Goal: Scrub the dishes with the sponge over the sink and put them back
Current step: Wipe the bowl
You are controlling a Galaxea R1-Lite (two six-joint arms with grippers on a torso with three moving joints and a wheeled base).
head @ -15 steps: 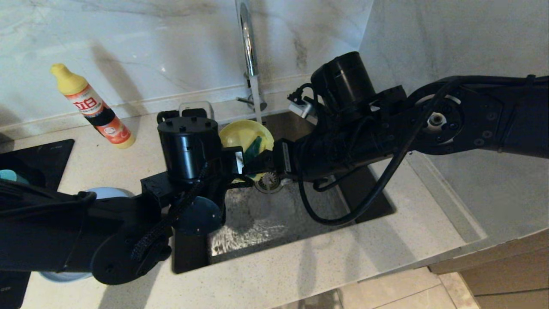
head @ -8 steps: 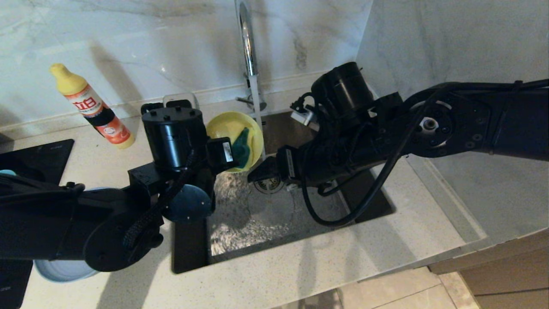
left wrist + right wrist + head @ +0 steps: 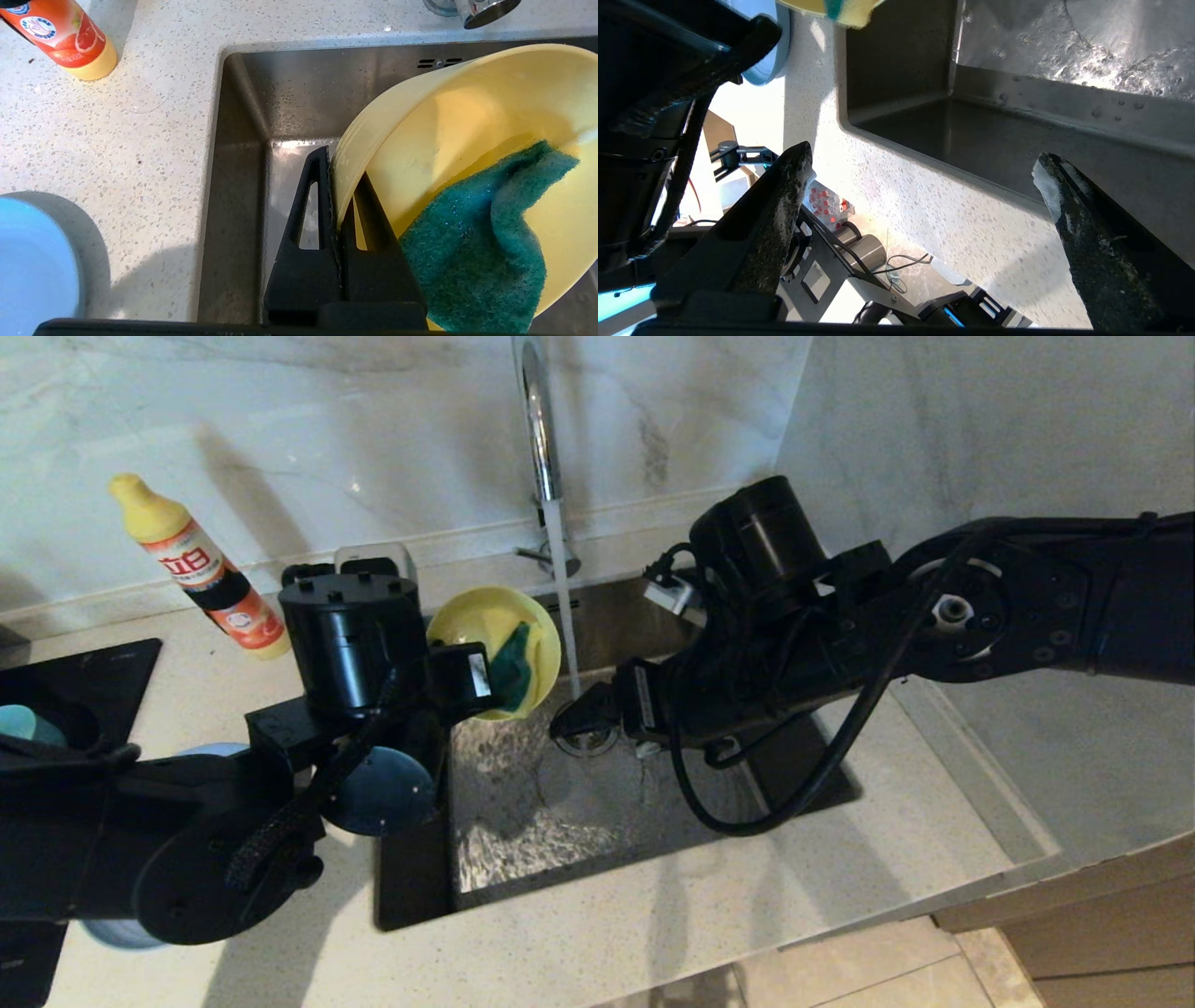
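- Yellow bowl (image 3: 467, 116) was clamped at its rim by the left gripper (image 3: 337, 186), jaws pinched together on the wall, tilted over the sink (image 3: 597, 803).
- Sponge (image 3: 481, 242) lay inside the bowl, green face up, just beside those jaws.
- Right gripper (image 3: 924, 186) hung nearby over the basin, jaws wide apart, holding nothing.
- Tap (image 3: 537, 420) ran water between the grippers.

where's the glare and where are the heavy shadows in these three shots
Head view: glare off the wet sink floor, and the arms throw dark shadows on the counter. Left wrist view: evenly lit, with a soft shadow beside the pale blue plate. Right wrist view: the counter is blown out bright behind the dark, open right gripper.
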